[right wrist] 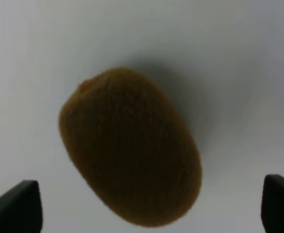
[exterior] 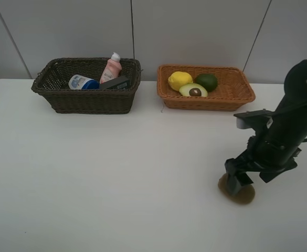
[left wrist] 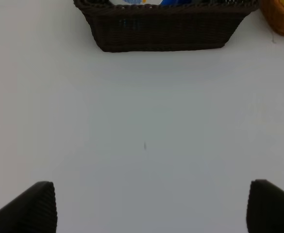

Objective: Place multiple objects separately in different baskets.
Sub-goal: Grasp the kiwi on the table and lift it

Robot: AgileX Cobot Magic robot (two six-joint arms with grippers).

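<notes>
My right claw [right wrist: 151, 206] hangs spread wide over the brown kiwi [right wrist: 130, 147] at the table's [exterior: 106, 178] near right, and closing off-centre could squirt the rounded fruit sideways.

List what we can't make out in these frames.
- Kiwi: partly hidden by the right pincer in the high view; contact unclear.
- Dark basket: cut off by the left wrist view's edge; its contents barely show.
- Flat dark block: half hidden behind the basket wall in the high view.
- Pink bottle: label too small to read.
- Left arm: outside the high view.
</notes>
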